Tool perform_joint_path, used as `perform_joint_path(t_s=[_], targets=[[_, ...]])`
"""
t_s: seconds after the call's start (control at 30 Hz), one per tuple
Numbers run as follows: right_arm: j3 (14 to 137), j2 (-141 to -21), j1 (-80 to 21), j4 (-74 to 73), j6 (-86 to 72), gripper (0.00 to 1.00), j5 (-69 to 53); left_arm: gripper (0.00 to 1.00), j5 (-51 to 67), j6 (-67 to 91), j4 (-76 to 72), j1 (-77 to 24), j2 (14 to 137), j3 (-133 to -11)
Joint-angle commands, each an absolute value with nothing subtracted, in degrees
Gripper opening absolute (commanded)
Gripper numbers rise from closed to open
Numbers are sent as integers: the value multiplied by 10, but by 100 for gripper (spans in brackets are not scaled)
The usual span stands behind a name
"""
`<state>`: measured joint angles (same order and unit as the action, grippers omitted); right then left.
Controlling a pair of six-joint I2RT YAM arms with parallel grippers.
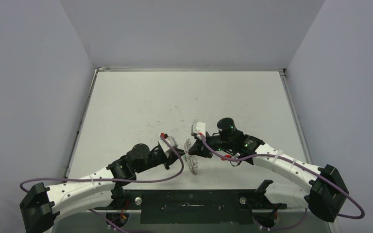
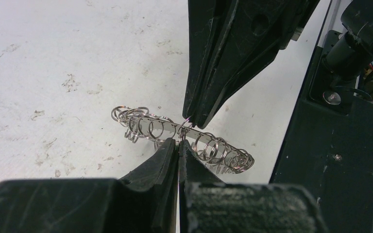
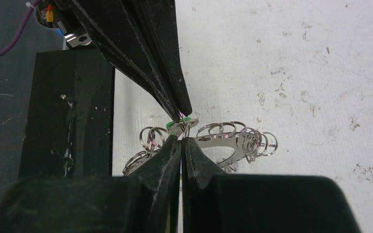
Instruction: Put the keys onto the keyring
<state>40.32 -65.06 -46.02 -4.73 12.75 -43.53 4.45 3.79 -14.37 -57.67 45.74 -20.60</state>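
Observation:
The keyring [image 1: 193, 164] is held well above the white table between both grippers; its flat silver band and wire loops show in the left wrist view [image 2: 158, 127] and the right wrist view [image 3: 223, 141]. My left gripper [image 1: 184, 153] [image 2: 178, 141] [image 3: 182, 115] is shut; a bit of the green-tagged key [image 3: 177, 123] shows at its tips, against the ring's rim. My right gripper [image 1: 193, 148] [image 3: 181, 139] [image 2: 190, 121] is shut on one small wire loop [image 3: 186, 130] of the keyring, tip to tip with the left. The red-tagged key is out of view.
The black base plate [image 1: 194, 206] [image 2: 330, 145] [image 3: 63, 111] runs along the near edge, close behind the grippers. The scuffed white table [image 1: 184, 97] stretches away to grey walls at the back and both sides.

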Motion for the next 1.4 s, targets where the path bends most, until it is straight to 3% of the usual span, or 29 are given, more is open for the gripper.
perform_joint_path(t_s=[0.0,1.37], targets=[[403,-629,-466,-4,126,0,-455,0,17,46,-168,-575,452,-196],[383,-606,-466,67,91,0,-463,0,-11,115,-250,-570,455,-121]])
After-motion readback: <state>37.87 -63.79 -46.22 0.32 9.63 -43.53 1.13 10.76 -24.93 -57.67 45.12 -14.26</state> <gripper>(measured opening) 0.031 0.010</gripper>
